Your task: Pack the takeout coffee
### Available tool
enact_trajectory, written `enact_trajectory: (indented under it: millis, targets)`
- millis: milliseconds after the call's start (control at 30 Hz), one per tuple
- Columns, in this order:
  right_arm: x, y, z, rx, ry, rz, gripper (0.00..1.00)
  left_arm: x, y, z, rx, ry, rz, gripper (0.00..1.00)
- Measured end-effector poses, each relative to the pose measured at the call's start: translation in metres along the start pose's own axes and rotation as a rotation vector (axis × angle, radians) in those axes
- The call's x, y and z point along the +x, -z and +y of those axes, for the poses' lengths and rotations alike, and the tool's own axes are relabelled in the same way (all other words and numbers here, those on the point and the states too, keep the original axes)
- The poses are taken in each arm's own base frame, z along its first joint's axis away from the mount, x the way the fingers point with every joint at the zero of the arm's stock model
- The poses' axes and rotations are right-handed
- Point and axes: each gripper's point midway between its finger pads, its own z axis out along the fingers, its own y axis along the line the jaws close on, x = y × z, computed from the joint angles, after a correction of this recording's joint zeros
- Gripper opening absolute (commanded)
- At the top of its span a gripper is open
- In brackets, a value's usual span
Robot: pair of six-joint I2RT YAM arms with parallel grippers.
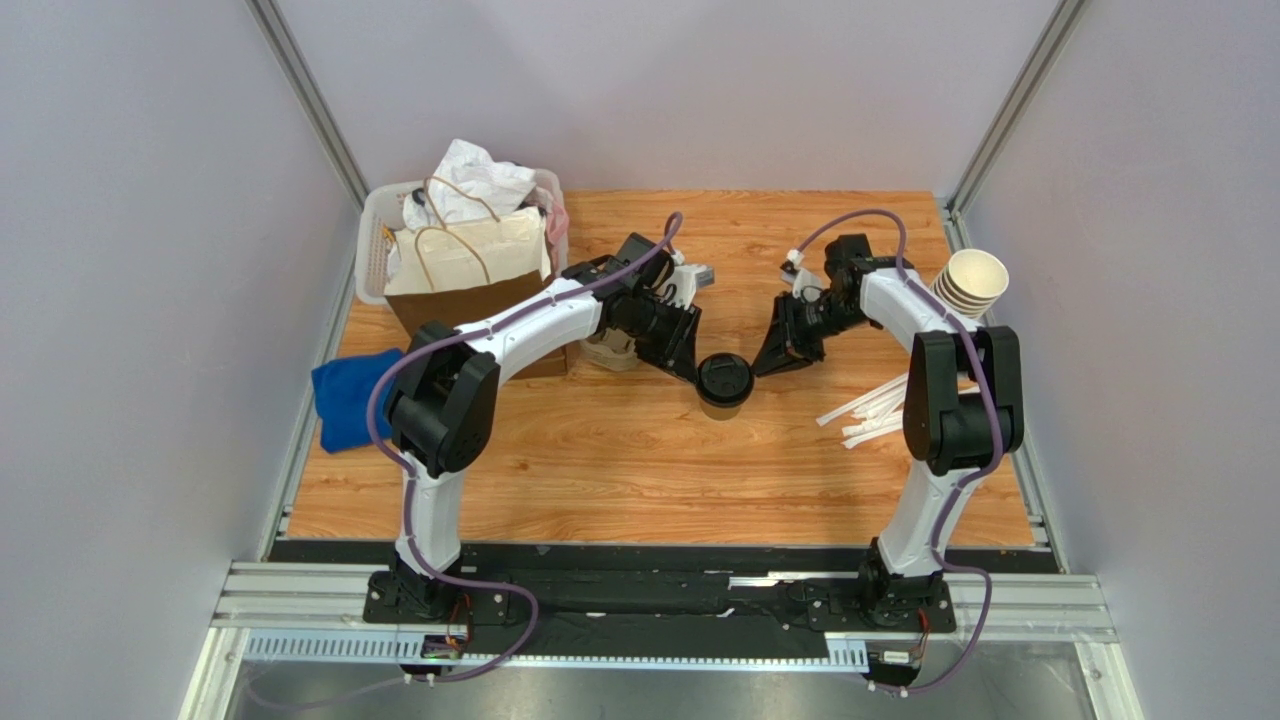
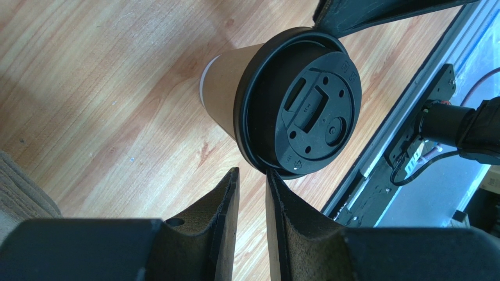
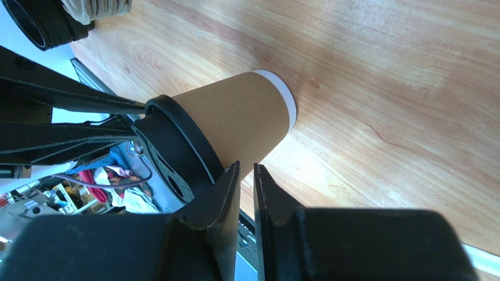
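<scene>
Takeout coffee (image 1: 724, 378) stands upright on the counter (image 1: 631, 465), lidded, between your two pairs of jaws. Left gripper (image 2: 252, 173): jaws spread only a slit, tips at the lid rim, pinching nothing; right gripper (image 3: 246, 165) the same, tips beside the cup wall. Open one pair wider and close below the rim, lest the lid lift. You have one lidded cup, one paper bag (image 1: 466, 278) beyond the left jaws, one stack of bare cups (image 1: 969, 281) behind the right.
</scene>
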Motion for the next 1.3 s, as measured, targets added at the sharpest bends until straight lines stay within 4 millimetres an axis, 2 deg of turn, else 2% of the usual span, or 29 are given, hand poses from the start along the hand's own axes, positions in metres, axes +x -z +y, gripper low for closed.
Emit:
enact_trajectory:
  millis: [133,333,800,967,1300]
  targets:
    - [0.002,0.011,0.000,-0.012,-0.020,-0.007,0.21,0.000,0.000,0.001,-0.005,0.000,-0.002,0.31]
    - [0.000,0.025,0.012,-0.061,-0.017,-0.036,0.22,0.000,0.000,0.002,-0.011,0.002,-0.001,0.31]
    - [0.005,0.019,0.023,-0.088,-0.007,-0.010,0.21,-0.003,-0.001,-0.001,0.003,0.015,-0.010,0.31]
    - [0.005,0.016,0.020,-0.083,-0.011,-0.006,0.17,-0.003,-0.001,-0.002,0.003,0.018,-0.010,0.31]
    - [0.008,0.010,0.011,-0.063,-0.028,0.007,0.15,0.001,-0.006,0.003,0.000,0.028,0.005,0.31]
